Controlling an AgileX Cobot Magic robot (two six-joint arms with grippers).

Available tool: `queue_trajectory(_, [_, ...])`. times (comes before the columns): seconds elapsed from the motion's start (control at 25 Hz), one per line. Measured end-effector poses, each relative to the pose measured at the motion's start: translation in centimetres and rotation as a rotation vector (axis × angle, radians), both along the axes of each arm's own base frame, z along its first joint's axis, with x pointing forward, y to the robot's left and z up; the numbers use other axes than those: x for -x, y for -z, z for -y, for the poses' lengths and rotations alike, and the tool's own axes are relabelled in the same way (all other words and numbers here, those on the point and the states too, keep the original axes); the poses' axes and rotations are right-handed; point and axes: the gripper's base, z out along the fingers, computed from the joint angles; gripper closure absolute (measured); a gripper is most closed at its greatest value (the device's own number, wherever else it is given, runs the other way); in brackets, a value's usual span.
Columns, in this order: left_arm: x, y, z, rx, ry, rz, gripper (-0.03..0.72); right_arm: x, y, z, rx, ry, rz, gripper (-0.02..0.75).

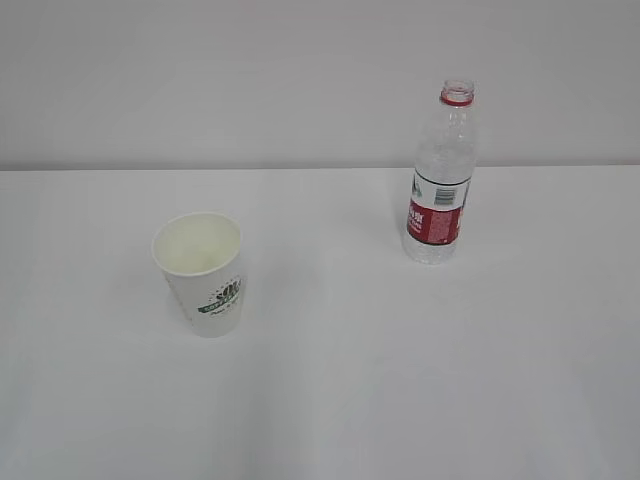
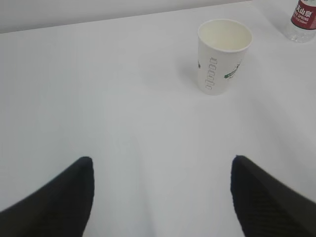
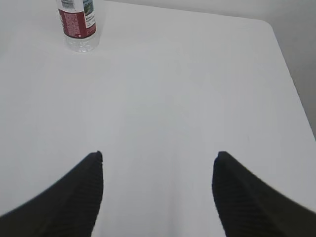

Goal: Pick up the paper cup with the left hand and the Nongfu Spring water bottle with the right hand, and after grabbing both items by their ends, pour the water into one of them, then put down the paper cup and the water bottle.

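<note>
The white paper cup [image 1: 203, 272] with a green logo stands upright left of centre on the table; the left wrist view has the paper cup [image 2: 222, 55] far ahead and to the right. The clear Nongfu Spring water bottle [image 1: 440, 180], uncapped with a red neck ring, stands upright at the back right; only its lower part [image 3: 78, 23] is in the right wrist view. Whether water is inside cannot be told. My left gripper [image 2: 162, 160] is open over bare table. My right gripper [image 3: 159, 155] is open too, well short of the bottle. Neither arm shows in the exterior view.
The white table [image 1: 400, 380] ends at a far edge against a pale wall. Its rounded right corner [image 3: 269, 24] and right edge appear in the right wrist view.
</note>
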Motion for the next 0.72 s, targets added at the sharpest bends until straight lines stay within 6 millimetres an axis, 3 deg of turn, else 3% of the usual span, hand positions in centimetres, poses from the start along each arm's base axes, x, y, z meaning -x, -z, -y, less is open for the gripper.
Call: queue_trajectory(0.72, [0.00,0.00,0.00,0.000,0.000,0.000,0.106,0.00,0.00,0.00,0.000,0.000,-0.001,0.216])
